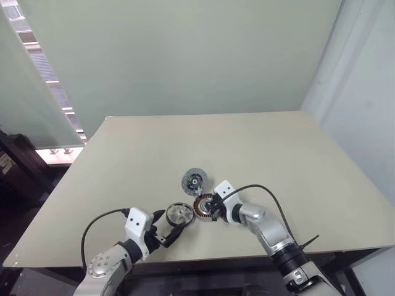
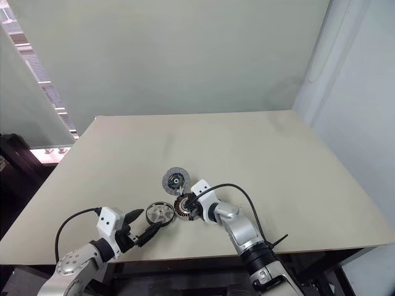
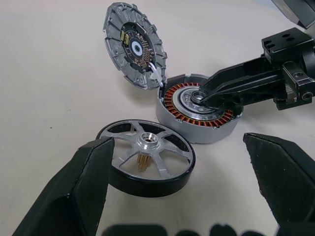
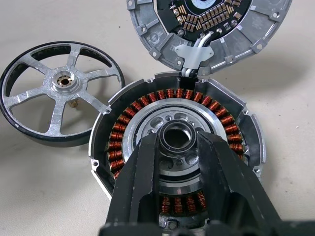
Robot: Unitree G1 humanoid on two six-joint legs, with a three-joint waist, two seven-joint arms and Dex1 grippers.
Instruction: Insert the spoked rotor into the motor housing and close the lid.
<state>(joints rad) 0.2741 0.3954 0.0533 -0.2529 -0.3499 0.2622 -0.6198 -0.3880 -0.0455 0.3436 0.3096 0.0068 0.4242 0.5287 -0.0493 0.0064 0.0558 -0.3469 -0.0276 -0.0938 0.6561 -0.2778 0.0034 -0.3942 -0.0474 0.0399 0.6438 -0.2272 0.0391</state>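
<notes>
A beige table [image 1: 278,160] held 3 motor parts and 2 grippers. Nearest, the left gripper [image 3: 182,196] stood spread wide and empty, with 1 spoked rotor [image 3: 146,157] lying flat just beyond its fingertips. Past that, the right gripper [image 4: 179,145] pinched the centre hub of 1 motor housing [image 4: 174,142]. Farthest, 1 lid [image 3: 135,45] tilted open against the housing's far rim.

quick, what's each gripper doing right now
Left gripper: open, empty, fingers either side of the spoked rotor.
Right gripper: fingers nearly together on the centre hub of the motor housing.
</notes>
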